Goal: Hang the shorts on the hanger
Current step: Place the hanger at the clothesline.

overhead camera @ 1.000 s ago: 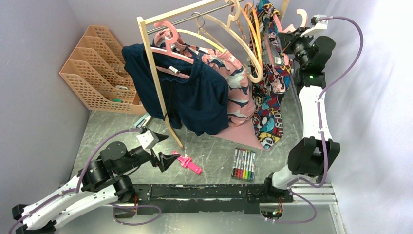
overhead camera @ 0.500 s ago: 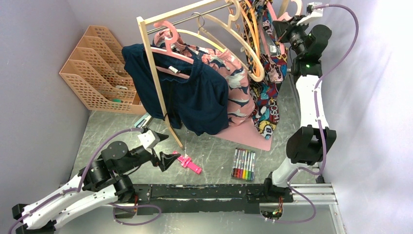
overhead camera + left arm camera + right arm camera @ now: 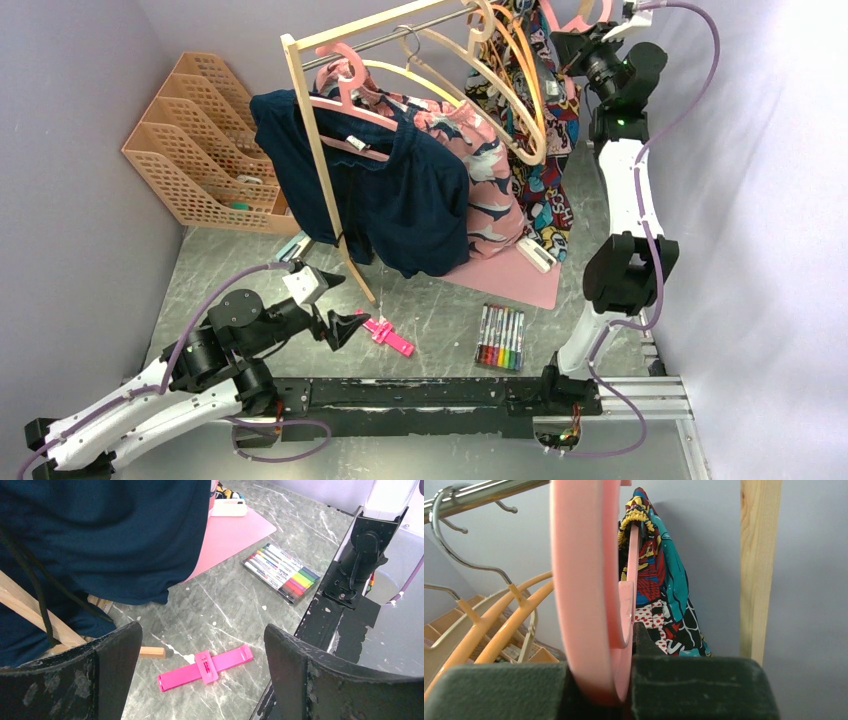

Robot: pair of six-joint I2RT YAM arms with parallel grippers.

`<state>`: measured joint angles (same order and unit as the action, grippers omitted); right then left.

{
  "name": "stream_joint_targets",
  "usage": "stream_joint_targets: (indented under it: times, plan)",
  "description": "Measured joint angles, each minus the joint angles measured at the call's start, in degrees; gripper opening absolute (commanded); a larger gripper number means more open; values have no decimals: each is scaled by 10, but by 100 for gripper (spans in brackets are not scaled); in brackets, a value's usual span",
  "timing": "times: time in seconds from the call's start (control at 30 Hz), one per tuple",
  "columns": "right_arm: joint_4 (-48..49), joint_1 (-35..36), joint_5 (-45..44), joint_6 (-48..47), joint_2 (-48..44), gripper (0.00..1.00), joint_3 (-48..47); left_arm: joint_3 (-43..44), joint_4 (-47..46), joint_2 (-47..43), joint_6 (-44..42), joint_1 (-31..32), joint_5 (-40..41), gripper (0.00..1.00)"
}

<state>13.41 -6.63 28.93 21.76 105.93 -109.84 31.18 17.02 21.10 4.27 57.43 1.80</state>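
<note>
Fabric of the shorts [image 3: 664, 595], likely light, limp and apt to slip, hangs from the hanger [image 3: 584, 580] up at the rack [image 3: 310, 120], so its stiff pink plastic, pinched in the right jaws, looks the surest hold; left jaws stand spread above the tabletop [image 3: 225, 615].

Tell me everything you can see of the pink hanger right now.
The hanger is pale pink, smooth plastic by its look, with a thick curved hook. The right gripper is shut on it, holding it upright, high beside the rack's wooden post. The shorts hang from it behind the hook. Whether the hook is on the rail cannot be told.
</note>
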Motion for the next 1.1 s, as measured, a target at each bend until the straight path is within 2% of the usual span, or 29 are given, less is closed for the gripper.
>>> stream_joint_targets:
  times: [0.23,0.43,0.8,1.1]
  plan:
    - [5,19,-7,7,19,0,-15,0,0,0,0,0,13,95]
    - [6,44,-50,0,5,0,2,0,0,0,0,0,23,95]
    - [-28,43,-104,-26,-93,0,93,0,0,-1,-1,0,26,94]
    - [-152,43,-181,-54,-243,0,164,0,0,-12,-3,0,31,94]
